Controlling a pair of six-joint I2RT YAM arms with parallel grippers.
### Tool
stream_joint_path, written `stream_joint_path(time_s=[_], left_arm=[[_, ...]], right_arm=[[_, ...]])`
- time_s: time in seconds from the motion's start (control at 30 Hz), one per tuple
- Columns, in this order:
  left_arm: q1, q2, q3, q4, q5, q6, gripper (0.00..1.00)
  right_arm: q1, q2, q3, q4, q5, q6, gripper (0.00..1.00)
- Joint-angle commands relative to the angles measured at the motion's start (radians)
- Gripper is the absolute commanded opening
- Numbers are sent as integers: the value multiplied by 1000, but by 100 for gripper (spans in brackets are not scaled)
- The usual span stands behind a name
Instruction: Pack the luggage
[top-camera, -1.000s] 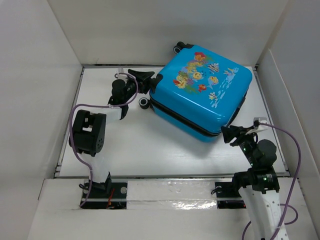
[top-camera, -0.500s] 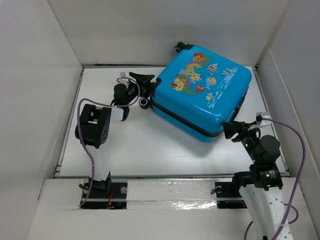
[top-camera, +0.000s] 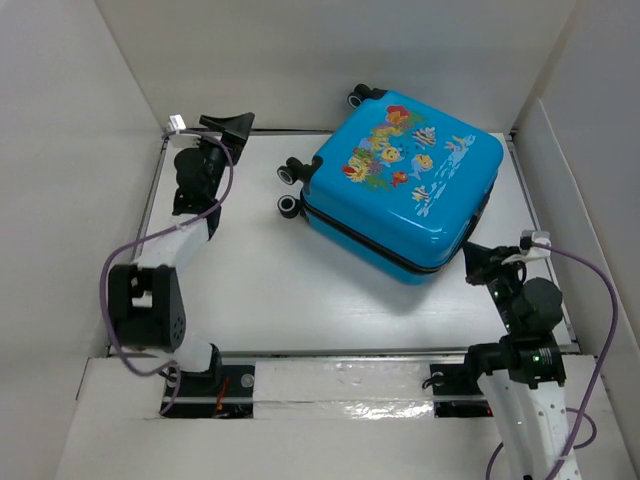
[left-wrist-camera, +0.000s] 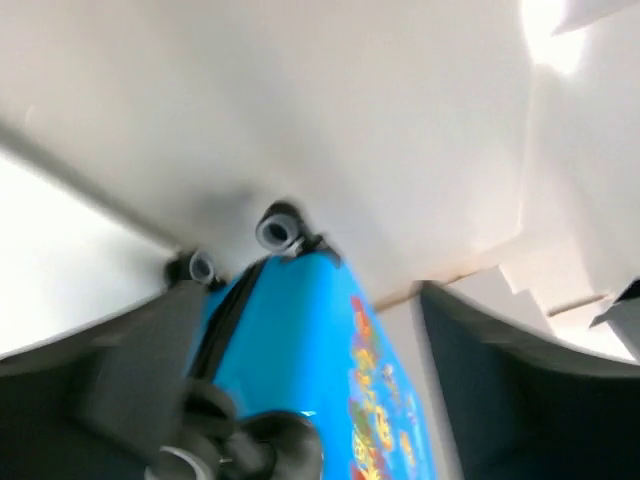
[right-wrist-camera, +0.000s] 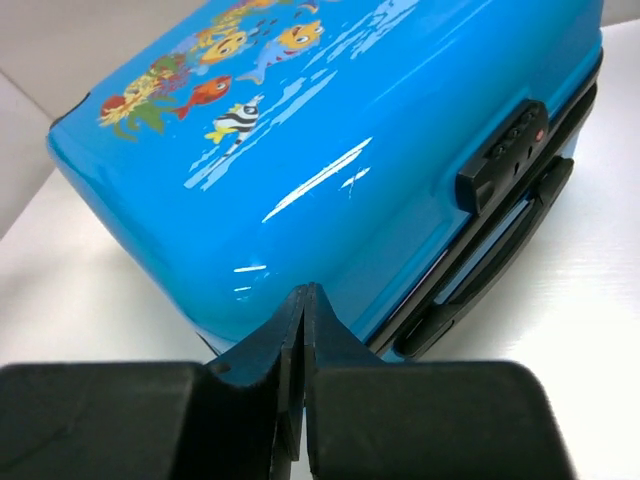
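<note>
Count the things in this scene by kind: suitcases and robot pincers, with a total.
Luggage: 1
Pincers: 2 (left pincer open, right pincer shut, neither holding anything)
Total: 3

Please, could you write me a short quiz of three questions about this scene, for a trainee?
1. True or false: the bright-blue hard-shell suitcase with fish print lies open.
2. Which gripper is shut? A) left gripper B) right gripper C) both
3. Fill in: the suitcase's small grey wheels face the ___ arm's side.
Key: 1 false; 2 B; 3 left.
</note>
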Motion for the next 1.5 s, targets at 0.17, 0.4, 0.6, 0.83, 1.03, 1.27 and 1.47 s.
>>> stream_joint_path(time_s=[0.17,0.4,0.6,0.83,1.03,1.27,1.47], left_arm=[[-345,-331,-286,54,-241,312,0],[-626,-393,-503,72,-395,432,0],[-649,-316,-526,147,-209,422,0],[-649,-215,-495,196,-77,435,0],[-671,-134,-482,259,-23,423,0],[-781,35,-333,264,-14,425,0],[-790,143,-264,293,-20,394,0]], right_arm=[[-2,-150,-181,-66,-86,122,0],[-2,-255,-215,-107,-48,127,41],[-2,-36,-261,129,-216,30,41],[-2,-43,-247,138,-183,-27,46],[-2,-80,-279,31,-216,48,55],[-2,-162,-335,133,-40,90,66],[-2,161,-286,321,-216,-24,70]])
